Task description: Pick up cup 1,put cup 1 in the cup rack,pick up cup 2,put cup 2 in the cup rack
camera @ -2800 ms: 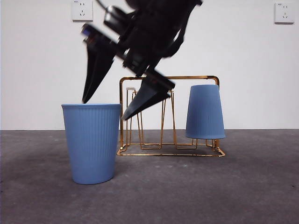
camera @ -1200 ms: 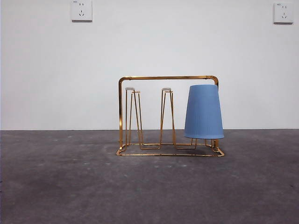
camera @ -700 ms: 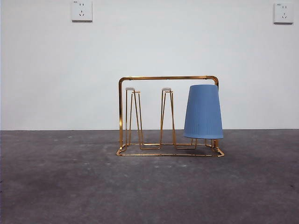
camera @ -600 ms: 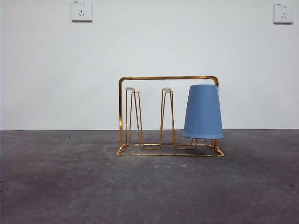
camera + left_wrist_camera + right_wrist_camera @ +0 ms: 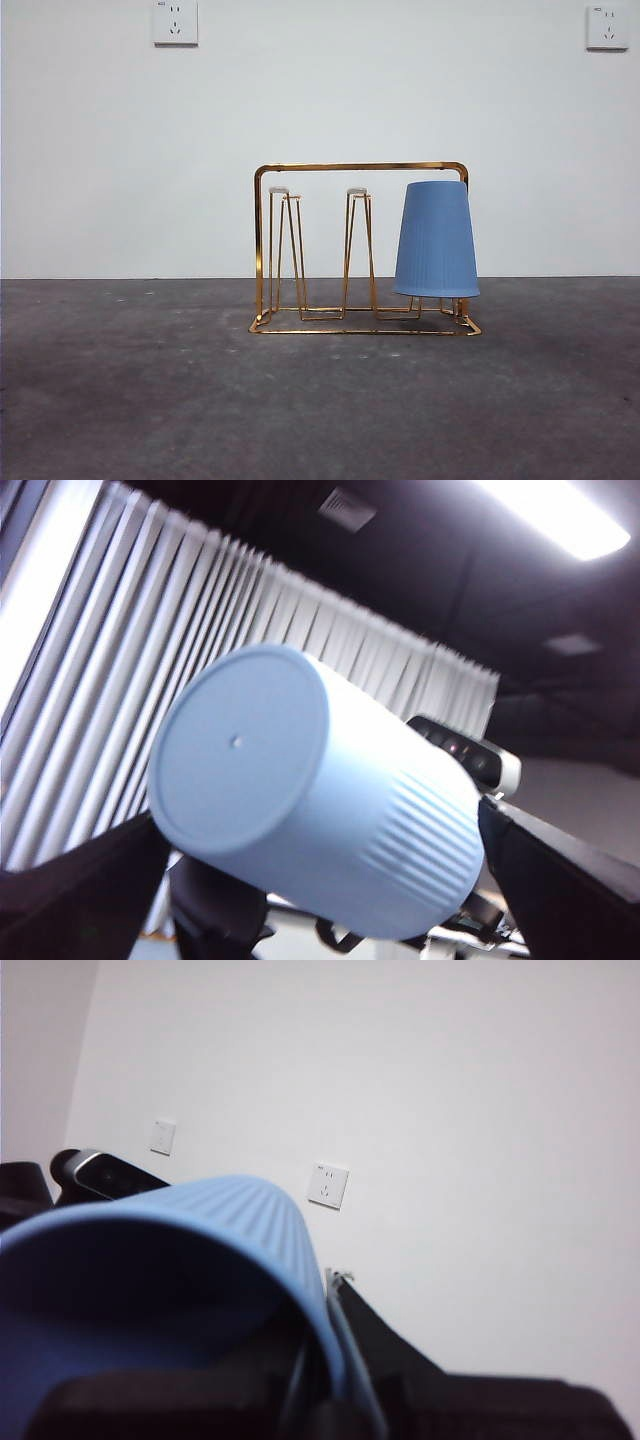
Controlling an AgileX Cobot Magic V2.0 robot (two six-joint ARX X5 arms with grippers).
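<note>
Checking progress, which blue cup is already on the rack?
The upturned cup over the cup rack's end peg; the other cup is in the right tool.

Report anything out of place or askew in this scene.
Nothing looks damaged or spilled. The cup rack stands upright, one blue cup upside down over its right-end peg in the front view. The second cup is off the table, held sideways by its rim in the right gripper's jaws, the open left gripper at its base.

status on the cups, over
Right tool gripping second cup by its rim, aloft; left tool at its base. First cup inverted on cup rack. Two pegs free.
</note>
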